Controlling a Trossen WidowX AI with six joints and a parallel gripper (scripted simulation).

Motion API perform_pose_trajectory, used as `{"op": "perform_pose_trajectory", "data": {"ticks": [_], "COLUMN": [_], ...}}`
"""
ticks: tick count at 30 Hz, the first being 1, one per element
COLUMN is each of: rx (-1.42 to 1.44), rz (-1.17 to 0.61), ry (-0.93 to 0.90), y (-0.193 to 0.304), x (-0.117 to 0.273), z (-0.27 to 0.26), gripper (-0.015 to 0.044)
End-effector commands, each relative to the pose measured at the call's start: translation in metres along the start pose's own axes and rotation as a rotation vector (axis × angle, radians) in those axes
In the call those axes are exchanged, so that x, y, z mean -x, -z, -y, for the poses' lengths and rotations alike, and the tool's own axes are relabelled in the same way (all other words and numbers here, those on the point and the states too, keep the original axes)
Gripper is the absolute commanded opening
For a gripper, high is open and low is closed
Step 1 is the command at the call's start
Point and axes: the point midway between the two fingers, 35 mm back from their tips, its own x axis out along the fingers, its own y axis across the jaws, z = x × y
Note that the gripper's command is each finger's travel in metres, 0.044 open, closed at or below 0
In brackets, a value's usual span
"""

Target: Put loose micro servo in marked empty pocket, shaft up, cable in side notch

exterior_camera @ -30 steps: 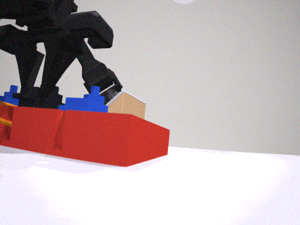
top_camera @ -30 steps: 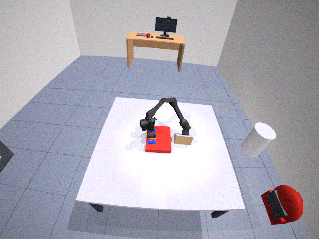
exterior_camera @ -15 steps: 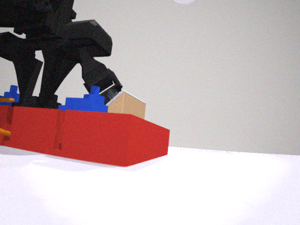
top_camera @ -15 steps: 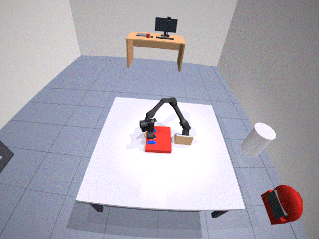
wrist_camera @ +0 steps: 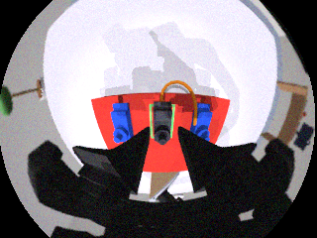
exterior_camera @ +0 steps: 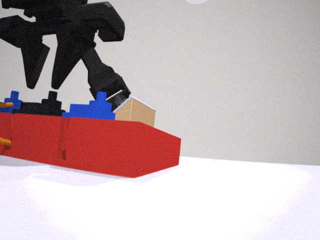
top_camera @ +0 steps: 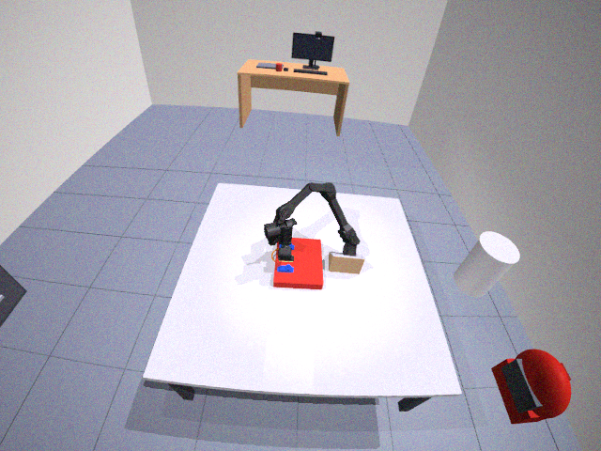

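The black micro servo (exterior_camera: 38,107) (wrist_camera: 162,115) sits low in the marked pocket of the red deck (top_camera: 308,273) (exterior_camera: 116,144) (wrist_camera: 163,161), between green marking lines (wrist_camera: 172,121). Its output shaft (exterior_camera: 52,95) points up. The ears look level with the deck top, though their full contact cannot be seen. The orange cable (exterior_camera: 5,141) (wrist_camera: 179,82) leaves the servo's outer end at the notch side and loops back over the deck towards a blue servo. My gripper (top_camera: 285,256) (exterior_camera: 43,87) (wrist_camera: 163,129) is open and empty, with its fingertips just above the servo.
Blue servos (top_camera: 285,268) (exterior_camera: 90,111) (wrist_camera: 121,119) sit in the deck on both sides of the black one. A wooden block (top_camera: 346,263) (exterior_camera: 142,111) stands behind the deck, beside the arm's base. The deck stands on a white table (top_camera: 300,334).
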Motion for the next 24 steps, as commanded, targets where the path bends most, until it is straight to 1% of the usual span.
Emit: {"op": "perform_pose_trajectory", "data": {"ticks": [1, 2, 5, 10, 11, 19, 21, 24], "rx": [-0.01, -0.001, -0.001, -0.004, -0.005, -0.005, -0.005, -0.003], "rz": [0.0, 0.002, 0.002, -0.004, -0.005, -0.005, -0.002, 0.003], "ry": [-0.007, -0.002, -0.008, -0.011, -0.01, -0.009, -0.01, -0.01], "y": [0.0, 0.002, 0.022, 0.092, 0.101, 0.103, 0.103, 0.102], "x": [0.005, 0.004, 0.02, 0.063, 0.067, 0.07, 0.079, 0.103], "z": [0.0, 0.0, -0.003, -0.004, -0.003, -0.002, -0.002, -0.002], "gripper": [0.0187, 0.0214, 0.0292, 0.0424, 0.044, 0.044, 0.044, 0.044]}}
